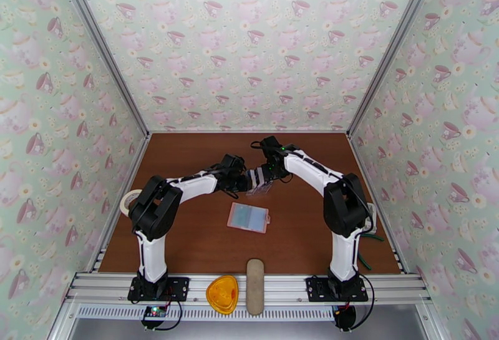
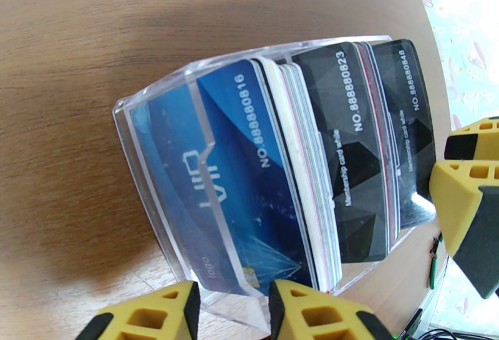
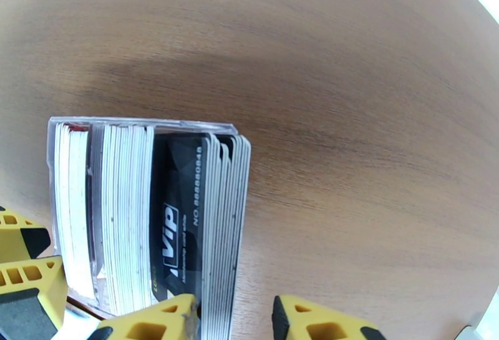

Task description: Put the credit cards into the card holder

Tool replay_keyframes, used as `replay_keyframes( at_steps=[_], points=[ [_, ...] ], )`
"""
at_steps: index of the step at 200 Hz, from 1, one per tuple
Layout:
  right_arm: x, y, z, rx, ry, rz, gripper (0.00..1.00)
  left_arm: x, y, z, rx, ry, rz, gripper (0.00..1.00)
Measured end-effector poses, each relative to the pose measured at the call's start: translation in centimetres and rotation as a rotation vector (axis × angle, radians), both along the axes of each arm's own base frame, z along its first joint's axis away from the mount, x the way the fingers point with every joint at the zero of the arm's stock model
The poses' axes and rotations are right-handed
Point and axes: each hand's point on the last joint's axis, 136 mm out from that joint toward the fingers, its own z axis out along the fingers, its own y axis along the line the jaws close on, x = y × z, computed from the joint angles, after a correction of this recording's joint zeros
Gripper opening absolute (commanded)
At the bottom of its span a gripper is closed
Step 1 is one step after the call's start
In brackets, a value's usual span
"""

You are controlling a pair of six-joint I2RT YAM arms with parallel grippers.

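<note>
- Both arms meet over the middle of the brown table (image 1: 187, 247), right at a clear rack (image 2: 150, 166) that stands there.
- The credit cards (image 2: 349, 148) are standing on edge in that rack, packed close. There's a blue one at the front, a wad of white ones behind it and black ones at the back.
- The left gripper (image 2: 232, 292) is down at the rack's near bottom edge, with a yellow finger on each side of the clear plastic. Looks to me like it's pinching the rack itself, not a card.
- The right gripper (image 3: 232, 307) comes in from the other end. Its fingers sit either side of the back bunch of black cards. One finger is up against the bunch, and there's a visible gap between the cards and the other finger, so the jaws are spread and not squeezing.
- The card holder (image 1: 248, 217) is the little pink one. It lies flat on the table, nearer the arm bases than the rack and well clear of both grippers.
- Other stuff around:
  - A long beige case (image 1: 254, 286) and an orange thing (image 1: 222, 294) sit side by side on the front rail.
  - A roll of tape (image 1: 129, 201) lies by the left wall.
</note>
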Motion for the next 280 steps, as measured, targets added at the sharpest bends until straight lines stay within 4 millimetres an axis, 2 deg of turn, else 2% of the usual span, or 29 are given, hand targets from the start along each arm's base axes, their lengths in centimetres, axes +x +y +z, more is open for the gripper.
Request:
replay_keyframes(
  at_steps=[54,129,253,280],
  points=[
    [-0.4,1.4,-0.2,0.082,0.037,0.025,0.49,0.2,0.4,0.0,0.002,0.003,0.008,0.36],
    [1.0,0.8,-1.9,0.068,0.065,-0.004,0.47,0.3,0.4,0.0,0.002,0.003,0.010,0.36],
    [2.7,0.4,-0.6,0.083,0.036,-0.033,0.39,0.3,0.4,0.0,-0.002,0.009,0.019,0.36],
    [2.6,0.4,-0.7,0.085,0.040,-0.031,0.42,0.3,0.4,0.0,-0.003,0.009,0.021,0.36]
  ],
)
